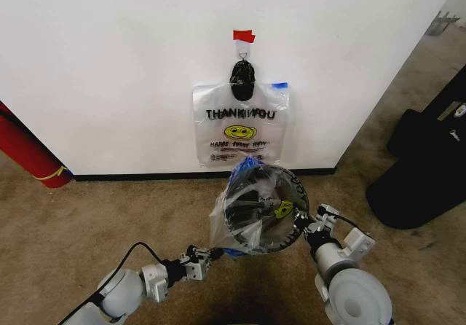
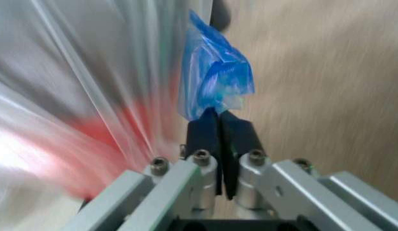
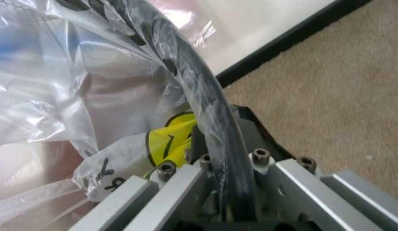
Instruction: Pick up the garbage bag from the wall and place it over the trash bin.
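A garbage bag (image 1: 224,221) lies stretched over the black mesh trash bin (image 1: 263,207), which stands on the carpet just in front of the wall (image 1: 109,63). My left gripper (image 1: 210,253) is at the bin's near left side, shut on the bag's blue handle strip (image 2: 218,82). My right gripper (image 1: 306,229) is at the bin's right side, its jaws shut on the bag's film at the plastic-covered rim (image 3: 205,106) beside the yellow smiley (image 3: 170,137). A second bag (image 1: 240,124) of the same kind hangs on the wall under red tape (image 1: 243,36), below a black lump (image 1: 242,81).
A red cylinder (image 1: 25,154) leans against the wall at far left. A large black case (image 1: 422,172) lies on the carpet at right. The black baseboard (image 1: 145,175) runs behind the bin. Open carpet lies to the bin's left.
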Robot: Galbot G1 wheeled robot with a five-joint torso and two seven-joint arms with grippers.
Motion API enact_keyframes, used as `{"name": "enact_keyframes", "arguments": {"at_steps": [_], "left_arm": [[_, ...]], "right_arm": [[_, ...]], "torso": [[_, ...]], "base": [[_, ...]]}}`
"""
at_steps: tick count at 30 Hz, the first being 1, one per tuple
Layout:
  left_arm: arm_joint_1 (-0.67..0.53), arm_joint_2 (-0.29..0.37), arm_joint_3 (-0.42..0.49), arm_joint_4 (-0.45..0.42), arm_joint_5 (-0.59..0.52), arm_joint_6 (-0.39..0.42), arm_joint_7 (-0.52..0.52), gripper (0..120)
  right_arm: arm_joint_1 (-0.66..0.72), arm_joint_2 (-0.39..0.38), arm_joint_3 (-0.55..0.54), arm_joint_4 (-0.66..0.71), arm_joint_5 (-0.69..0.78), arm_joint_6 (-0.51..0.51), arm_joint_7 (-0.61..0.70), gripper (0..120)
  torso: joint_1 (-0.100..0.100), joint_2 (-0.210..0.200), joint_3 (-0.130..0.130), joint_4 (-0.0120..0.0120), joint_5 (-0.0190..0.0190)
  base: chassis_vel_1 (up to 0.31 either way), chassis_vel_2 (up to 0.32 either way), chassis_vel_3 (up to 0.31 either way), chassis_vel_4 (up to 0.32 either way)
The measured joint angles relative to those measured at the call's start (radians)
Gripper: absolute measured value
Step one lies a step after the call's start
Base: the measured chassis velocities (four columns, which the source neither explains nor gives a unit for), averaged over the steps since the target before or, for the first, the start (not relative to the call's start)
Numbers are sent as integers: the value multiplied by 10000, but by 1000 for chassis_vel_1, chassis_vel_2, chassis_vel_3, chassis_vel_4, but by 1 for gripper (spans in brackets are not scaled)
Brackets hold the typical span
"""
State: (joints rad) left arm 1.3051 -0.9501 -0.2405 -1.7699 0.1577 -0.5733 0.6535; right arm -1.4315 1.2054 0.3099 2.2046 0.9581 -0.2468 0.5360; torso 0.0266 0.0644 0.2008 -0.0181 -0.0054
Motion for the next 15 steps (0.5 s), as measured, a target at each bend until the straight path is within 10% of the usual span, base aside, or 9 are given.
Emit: {"name": "enact_keyframes", "arguments": {"at_steps": [9, 15], "left_arm": [[-248, -24, -1220, -368, -3800, 114, 4978, 39], [-503, 18, -1551, -341, -5278, 737, 6006, 62]], "right_arm": [[284, -48, 171, -1073, -532, 936, -1078, 0], [283, -48, 204, -1130, -552, 984, -1247, 0]], "torso": [[0, 0, 0, 0, 0], [0, 0, 0, 0, 0]], "base": [[0, 0, 0, 0], [0, 0, 0, 0]]}}
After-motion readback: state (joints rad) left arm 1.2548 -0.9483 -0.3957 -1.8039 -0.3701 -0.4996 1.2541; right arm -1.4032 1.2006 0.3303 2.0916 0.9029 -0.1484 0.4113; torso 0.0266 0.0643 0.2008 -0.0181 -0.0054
